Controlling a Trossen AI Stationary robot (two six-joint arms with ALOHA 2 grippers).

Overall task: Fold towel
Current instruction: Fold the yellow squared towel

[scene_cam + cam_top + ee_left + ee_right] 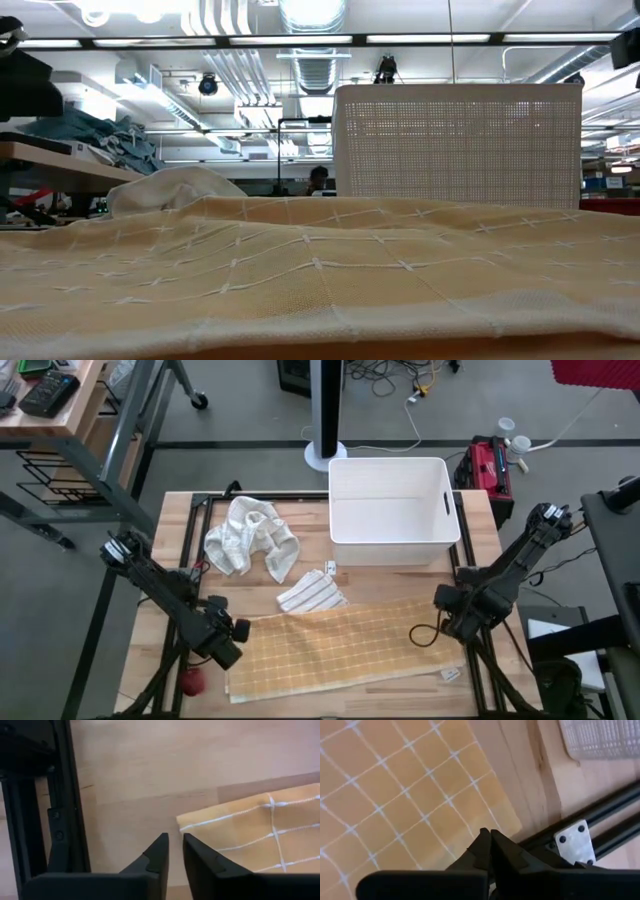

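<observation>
The yellow towel (pixel 340 645) with a white grid lies spread flat along the table's near side; it fills the low view's foreground (pixel 320 280). My left gripper (pixel 232 643) points down at the towel's left far corner (pixel 200 820). Its fingers (pixel 175 845) stand a narrow gap apart with bare wood showing between them. My right gripper (pixel 443 622) points down, shut, over the towel's right edge by its far corner (pixel 512 822). My right gripper's shut fingertips (pixel 489 836) stand over the towel's right edge from above. The towel lies flat below them, and they neither touch nor pinch it.
A white bin (pixel 390 510) stands at the table's far side. A crumpled white towel (pixel 250 535) and a small striped cloth (pixel 312 592) lie left of it, just beyond the yellow towel. Black frame rails (pixel 60 820) run along the table's edges. A red object (pixel 192 680) sits at the near left.
</observation>
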